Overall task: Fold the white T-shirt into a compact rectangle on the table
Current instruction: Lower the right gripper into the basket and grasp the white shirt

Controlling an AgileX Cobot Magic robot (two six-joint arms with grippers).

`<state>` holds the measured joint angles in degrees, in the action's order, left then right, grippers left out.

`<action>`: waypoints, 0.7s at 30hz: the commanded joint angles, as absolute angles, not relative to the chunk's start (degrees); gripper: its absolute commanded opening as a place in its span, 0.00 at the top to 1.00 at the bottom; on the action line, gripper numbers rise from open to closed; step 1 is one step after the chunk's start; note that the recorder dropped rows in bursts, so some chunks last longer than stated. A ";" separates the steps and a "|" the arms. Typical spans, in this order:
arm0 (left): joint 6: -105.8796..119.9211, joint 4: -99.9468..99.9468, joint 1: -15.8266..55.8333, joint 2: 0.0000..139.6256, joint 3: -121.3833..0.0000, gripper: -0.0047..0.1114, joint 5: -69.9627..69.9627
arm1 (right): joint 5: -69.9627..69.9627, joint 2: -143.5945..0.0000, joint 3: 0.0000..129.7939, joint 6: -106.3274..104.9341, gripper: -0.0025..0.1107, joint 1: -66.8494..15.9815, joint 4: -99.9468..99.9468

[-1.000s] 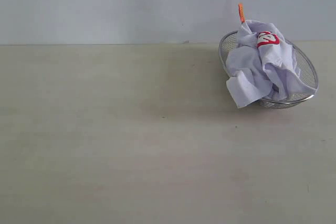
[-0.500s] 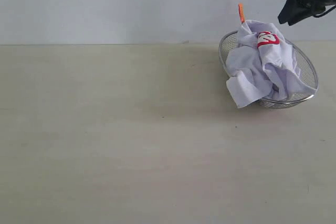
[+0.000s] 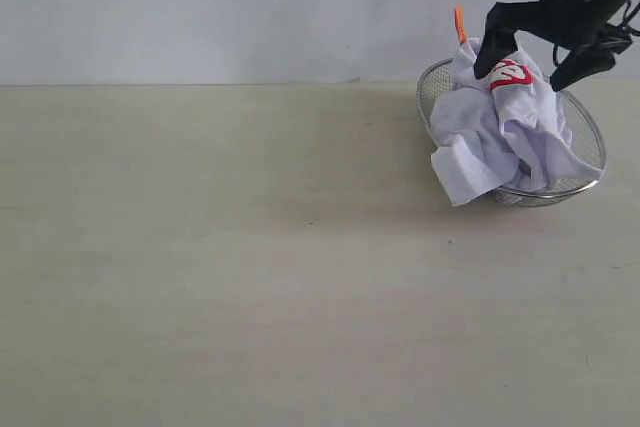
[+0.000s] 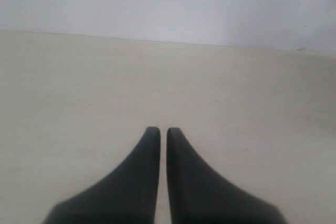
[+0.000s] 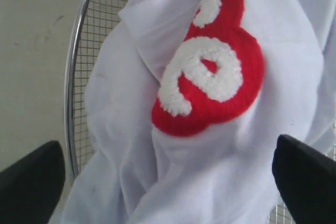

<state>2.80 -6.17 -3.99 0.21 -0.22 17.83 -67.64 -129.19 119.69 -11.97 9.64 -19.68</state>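
The white T-shirt [image 3: 500, 132] lies crumpled in a silver wire-mesh basket [image 3: 590, 137] at the back right of the table [image 3: 250, 267]. Its red lettering [image 3: 510, 74] faces up and the orange neck tag [image 3: 459, 23] sticks up behind. My right gripper [image 3: 532, 59] hangs open just over the top of the heap, one finger on each side of the lettering. In the right wrist view the red patch [image 5: 215, 72] fills the space between the wide-apart fingers [image 5: 29, 182]. My left gripper [image 4: 158, 130] is shut over bare table, and does not show in the exterior view.
The basket rim [image 5: 73, 93] runs close beside the shirt. A pale wall [image 3: 250, 7] closes off the back edge of the table.
My right gripper has come down from the top right corner and leftward onto the top of the shirt heap, its fingers spread. The shirt and basket have not moved.
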 commanded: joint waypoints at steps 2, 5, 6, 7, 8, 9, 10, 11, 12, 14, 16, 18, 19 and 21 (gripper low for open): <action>2.99 -6.14 -4.13 0.00 0.00 0.92 17.59 | -63.79 -131.57 119.96 -9.49 0.12 7.41 -13.64; 2.99 -6.14 -4.13 0.00 0.00 0.92 17.59 | -63.67 -132.85 119.96 -6.95 0.12 7.30 -11.31; 2.99 -6.14 -4.13 0.00 0.00 0.92 17.59 | -63.50 -133.43 119.96 -6.95 0.12 7.30 -11.21; 2.99 -6.14 -4.13 0.00 0.00 0.92 17.59 | -63.31 -133.96 119.96 -6.95 0.12 7.30 -11.21; 2.99 -6.14 -4.13 0.00 0.00 0.92 17.59 | -63.00 -134.48 119.96 -6.95 0.12 7.30 -11.41; 2.99 -6.14 -4.13 0.00 0.00 0.92 17.59 | -62.73 -135.10 119.96 -6.95 0.12 7.17 -11.50; 2.99 -6.14 -4.13 0.00 0.00 0.92 17.59 | -62.60 -135.86 119.96 -6.85 0.12 7.02 -11.54; 2.99 -6.14 -4.13 0.00 0.00 0.92 17.59 | -62.52 -136.73 119.96 -6.68 0.12 6.88 -11.54; 2.99 -6.14 -4.13 0.00 0.00 0.92 17.59 | -62.40 -137.51 119.96 -6.68 0.12 6.76 -11.54; 2.99 -6.14 -4.13 0.00 0.00 0.92 17.59 | -62.27 -138.75 119.96 -6.68 0.12 6.15 -11.37; 2.99 -6.14 -4.13 0.00 0.00 0.92 17.59 | -61.66 -139.94 119.96 -6.68 0.12 5.67 -11.36; 2.99 -6.14 -4.13 0.00 0.00 0.92 17.59 | -60.75 -140.80 119.96 -6.68 0.12 5.06 -11.23; 2.99 -6.14 -4.13 0.00 0.00 0.92 17.59 | -60.45 -141.48 119.96 -6.68 0.13 4.94 -11.12; 2.99 -6.14 -4.13 0.00 0.00 0.92 17.59 | -60.47 -142.50 119.96 -6.68 0.18 4.41 -10.98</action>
<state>2.80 -6.17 -3.99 0.21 -0.22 17.83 -60.71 -140.17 120.19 -6.81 5.30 -10.79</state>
